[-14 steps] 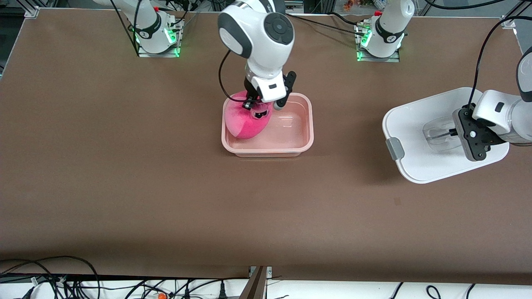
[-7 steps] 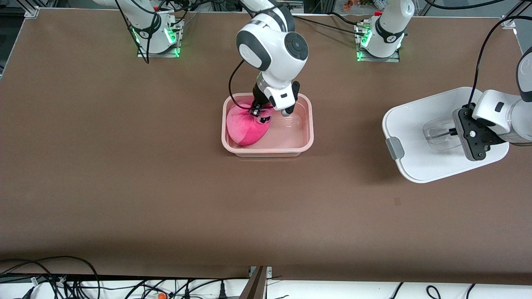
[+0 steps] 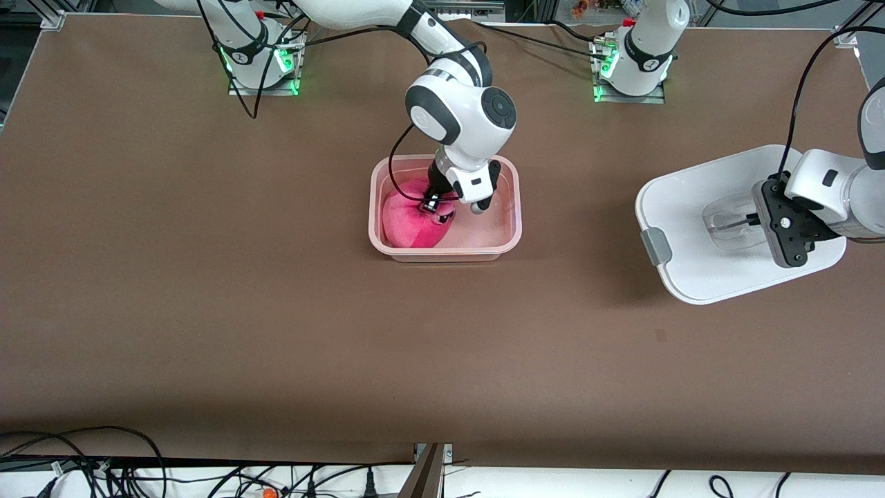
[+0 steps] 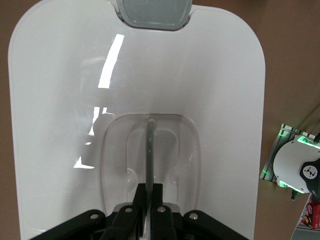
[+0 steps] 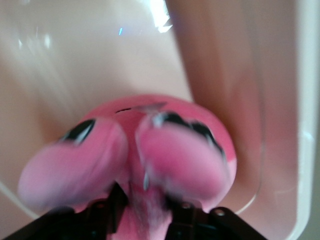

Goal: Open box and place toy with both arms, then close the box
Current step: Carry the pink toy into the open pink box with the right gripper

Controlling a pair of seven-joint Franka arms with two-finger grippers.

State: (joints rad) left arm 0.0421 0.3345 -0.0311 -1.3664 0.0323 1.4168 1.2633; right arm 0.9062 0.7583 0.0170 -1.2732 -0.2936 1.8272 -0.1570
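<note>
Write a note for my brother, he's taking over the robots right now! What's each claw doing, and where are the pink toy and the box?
Right gripper: down inside the box, at the toy; whether it grips cannot be told.
Left gripper: shut on the lid handle, lid held toward the left arm's end of the table.
Done: box opened, toy down in the box.
Left: pull the right gripper clear, bring the lid over the box, close it.

Brown table under even indoor light
A wide brown tabletop [image 3: 207, 277] fills the view; black cables [image 3: 90, 463] tangle along its near edge over a pale floor [image 3: 588, 484], with metal framing [image 3: 429, 470] at the middle
</note>
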